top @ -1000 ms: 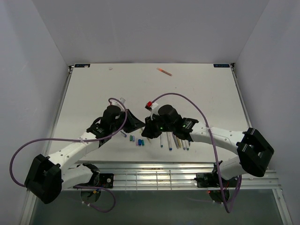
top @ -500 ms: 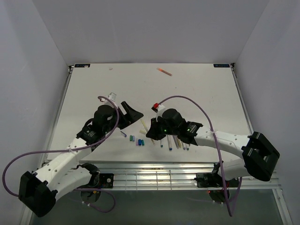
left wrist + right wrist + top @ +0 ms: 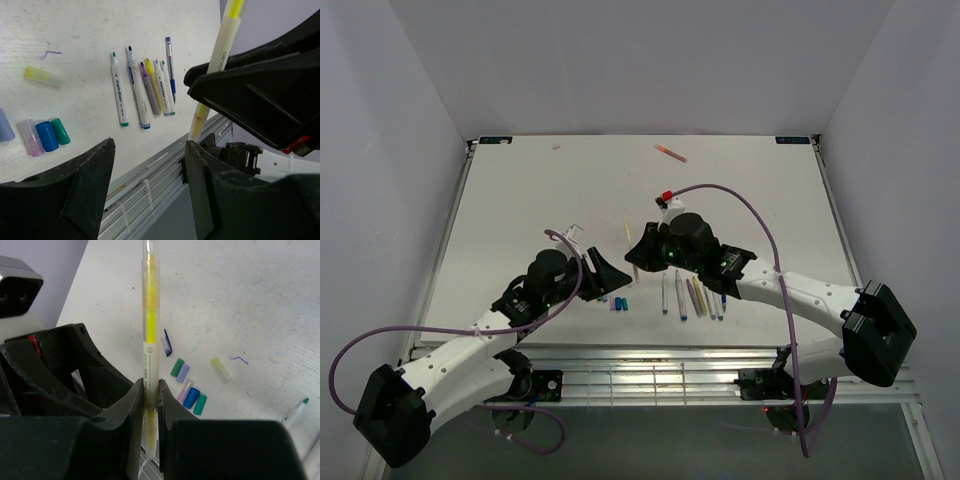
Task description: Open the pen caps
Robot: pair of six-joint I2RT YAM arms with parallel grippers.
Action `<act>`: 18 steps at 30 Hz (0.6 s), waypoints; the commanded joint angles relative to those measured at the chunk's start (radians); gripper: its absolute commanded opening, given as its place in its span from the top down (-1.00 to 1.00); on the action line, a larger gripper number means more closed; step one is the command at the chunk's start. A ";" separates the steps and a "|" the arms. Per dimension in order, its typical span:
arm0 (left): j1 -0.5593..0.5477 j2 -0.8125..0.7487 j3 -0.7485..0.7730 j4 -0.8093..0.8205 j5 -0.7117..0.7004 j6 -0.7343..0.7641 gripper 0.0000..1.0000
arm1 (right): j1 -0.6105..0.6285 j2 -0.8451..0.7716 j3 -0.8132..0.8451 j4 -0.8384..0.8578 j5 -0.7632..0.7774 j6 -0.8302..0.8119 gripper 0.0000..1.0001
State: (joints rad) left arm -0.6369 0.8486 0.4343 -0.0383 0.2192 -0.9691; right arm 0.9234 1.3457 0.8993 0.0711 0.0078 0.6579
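The left gripper [image 3: 149, 147] hovers low by the near edge of the counter [image 3: 520, 190], its jaws apart and empty. Just beside it the loose pen caps [image 3: 45, 136], blue, teal and purple, lie clustered together. The right gripper [image 3: 150, 400] has its jaws clamped on a yellow pen [image 3: 150, 315], held off the counter. Further right, the other pens [image 3: 692, 298] lie in a row.

White table [image 3: 520, 190] — a row of pens [image 3: 695, 297] by its near edge, loose pen caps [image 3: 621, 301] just left of them — one orange pen [image 3: 671, 153] far off.
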 commanded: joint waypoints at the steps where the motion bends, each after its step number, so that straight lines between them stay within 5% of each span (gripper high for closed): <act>1: -0.023 0.026 0.046 0.086 0.052 0.023 -0.36 | 0.000 0.026 0.044 0.090 0.003 0.052 0.84; 10: -0.026 0.046 0.026 0.153 0.068 0.009 -0.34 | 0.000 0.046 0.026 0.136 -0.054 0.077 0.85; 18: -0.027 0.087 0.030 0.173 0.077 0.012 -0.09 | 0.000 0.059 0.024 0.180 -0.077 0.098 0.85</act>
State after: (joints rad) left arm -0.6590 0.9394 0.4397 0.1051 0.2794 -0.9672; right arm 0.9234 1.4017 0.9073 0.1768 -0.0563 0.7345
